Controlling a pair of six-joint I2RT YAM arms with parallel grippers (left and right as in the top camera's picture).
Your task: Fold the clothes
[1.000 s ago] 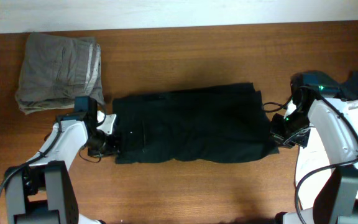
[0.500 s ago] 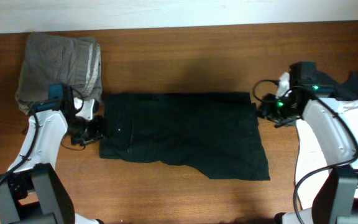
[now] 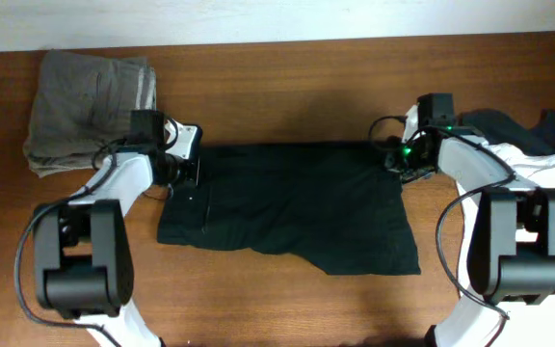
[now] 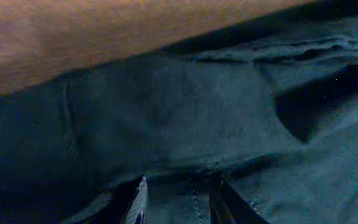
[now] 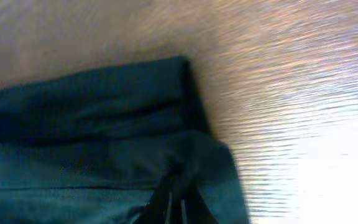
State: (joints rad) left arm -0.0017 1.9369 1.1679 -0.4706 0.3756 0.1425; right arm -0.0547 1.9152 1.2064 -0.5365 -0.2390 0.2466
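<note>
The black shorts [image 3: 292, 207] lie spread flat on the surface [image 3: 287, 87], just right of the folded khaki garment [image 3: 90, 106]. Soft, limp and light, they will sag, so take them by the corners. Your right gripper [image 5: 174, 198], at the back corner farther from that garment, pinches a fold, jaws pressed together. At the nearest corner, cloth sits between the jaws of your left gripper [image 4: 179, 188], but I cannot tell whether they bite.
</note>
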